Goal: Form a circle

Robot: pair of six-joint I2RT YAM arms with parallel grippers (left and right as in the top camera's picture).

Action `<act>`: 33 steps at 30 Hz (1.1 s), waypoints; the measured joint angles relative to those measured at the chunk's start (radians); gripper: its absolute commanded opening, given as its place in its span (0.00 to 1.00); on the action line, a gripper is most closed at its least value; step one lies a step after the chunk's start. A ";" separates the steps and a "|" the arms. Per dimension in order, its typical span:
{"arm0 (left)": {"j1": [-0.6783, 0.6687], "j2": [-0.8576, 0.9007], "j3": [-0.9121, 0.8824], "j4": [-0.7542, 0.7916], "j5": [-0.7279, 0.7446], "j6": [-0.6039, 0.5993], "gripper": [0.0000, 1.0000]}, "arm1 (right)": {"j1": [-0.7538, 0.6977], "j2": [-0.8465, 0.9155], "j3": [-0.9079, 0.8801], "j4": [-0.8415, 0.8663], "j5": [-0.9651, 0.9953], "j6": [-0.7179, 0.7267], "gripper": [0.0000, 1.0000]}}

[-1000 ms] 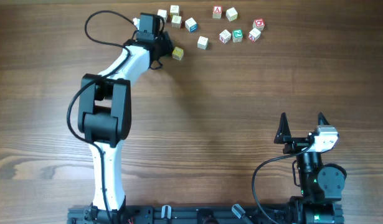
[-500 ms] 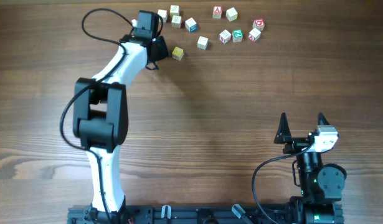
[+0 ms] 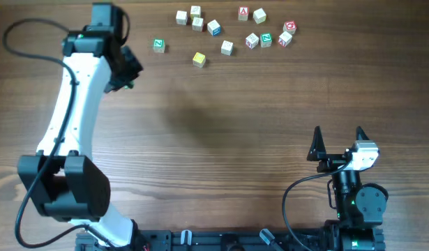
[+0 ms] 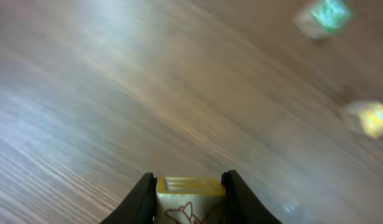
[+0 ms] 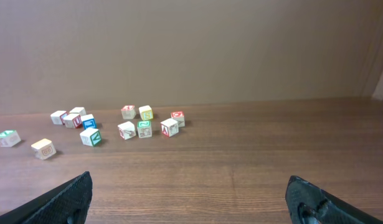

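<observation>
Seen from overhead, a brown wood-grain worktop [image 3: 235,139] carried small pale wooden letter cubes along its far edge. The circle [image 3: 199,59] was no ring, only a shallow arc of three cubes lying apart from one another at the far left-centre. It had a green-marked cube [image 3: 158,45] on the left, a yellow-faced cube [image 3: 199,60] in the middle and a cream cube [image 3: 227,47] on the right. The other cubes [image 3: 252,41] lay scattered behind and to the right. The left gripper [image 3: 127,70] sat near the green-marked cube, on its left. In the blurred left wrist view it was clamped on a held cube [image 4: 190,202] with a yellow top. The right gripper [image 3: 338,139] was at the near right, well apart from every cube, its jaws wide apart and holding nothing
</observation>
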 measured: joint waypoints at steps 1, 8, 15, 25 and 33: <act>0.023 0.000 -0.051 0.039 -0.006 -0.013 0.08 | 0.000 0.000 0.000 0.000 0.000 0.000 1.00; 0.042 0.001 -0.499 0.467 0.074 -0.126 0.09 | 0.000 0.001 0.000 0.000 0.000 0.000 0.99; 0.042 0.002 -0.557 0.609 -0.059 -0.188 0.11 | 0.000 0.001 0.000 0.000 0.000 0.000 1.00; 0.129 0.007 -0.558 0.704 -0.212 -0.195 0.16 | 0.000 0.001 0.000 0.000 0.000 0.000 1.00; 0.131 0.059 -0.558 0.787 -0.135 -0.225 0.27 | 0.000 0.001 0.000 0.000 0.000 0.000 1.00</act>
